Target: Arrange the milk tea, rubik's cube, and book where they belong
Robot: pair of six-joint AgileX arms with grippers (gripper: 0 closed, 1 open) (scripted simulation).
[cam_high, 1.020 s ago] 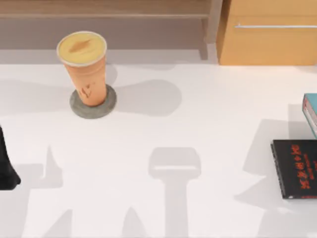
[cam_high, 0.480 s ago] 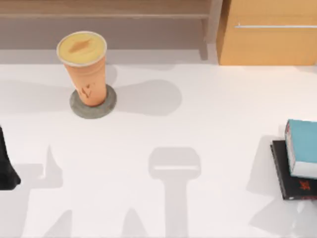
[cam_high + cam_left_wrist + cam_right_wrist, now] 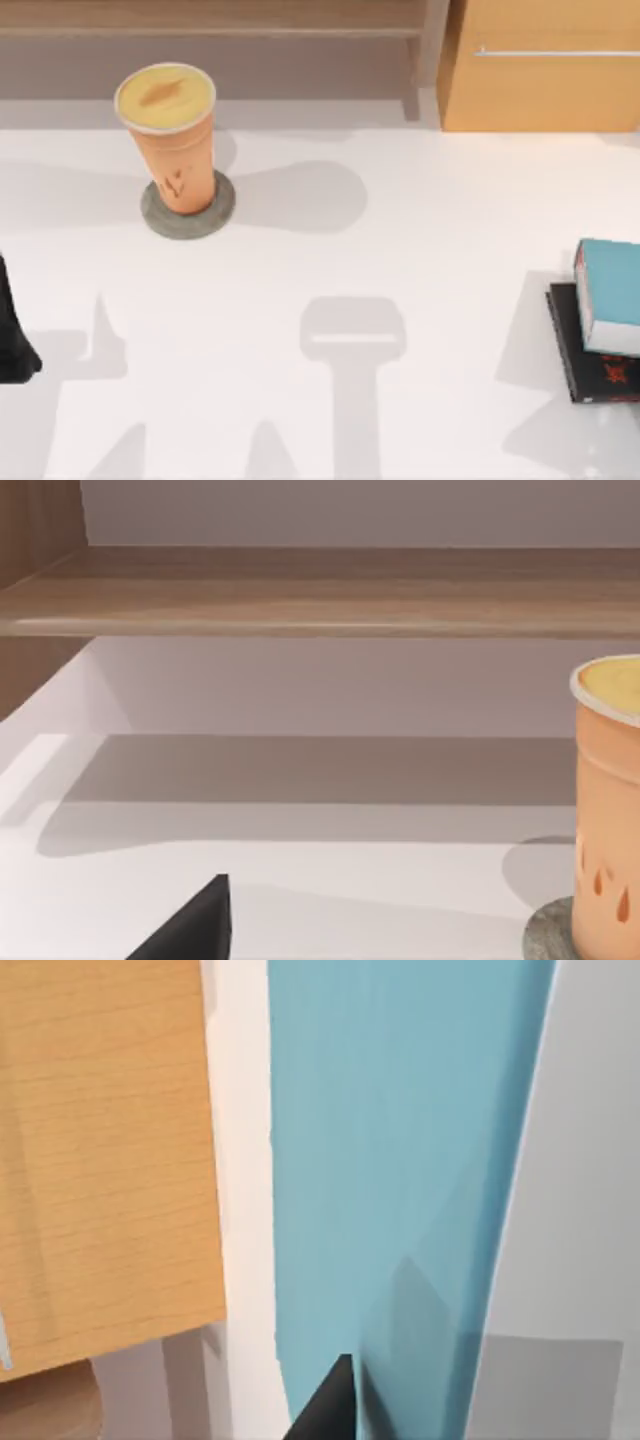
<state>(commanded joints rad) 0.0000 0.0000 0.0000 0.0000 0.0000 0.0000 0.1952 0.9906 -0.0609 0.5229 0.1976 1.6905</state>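
Note:
The milk tea (image 3: 168, 135), an orange-tan cup with a pale yellow lid, stands upright on a grey round coaster (image 3: 220, 212) at the back left; it is also at the edge of the left wrist view (image 3: 607, 810). The teal book (image 3: 610, 298) lies on top of a black book at the table's right edge. In the right wrist view its blue cover (image 3: 400, 1160) is very close, with a dark tip of my right gripper (image 3: 330, 1405) against it. My left arm (image 3: 14, 340) rests at the left edge, well short of the cup. The rubik's cube is out of view.
The thin black book with red lettering (image 3: 595, 375) lies under the teal one. A low wooden shelf (image 3: 210, 20) runs along the back, and a wooden drawer cabinet with a metal handle (image 3: 545, 80) stands at the back right.
The teal book came in from the right edge and down onto the black book, then settled slightly lower. The milk tea and the left arm have not moved.

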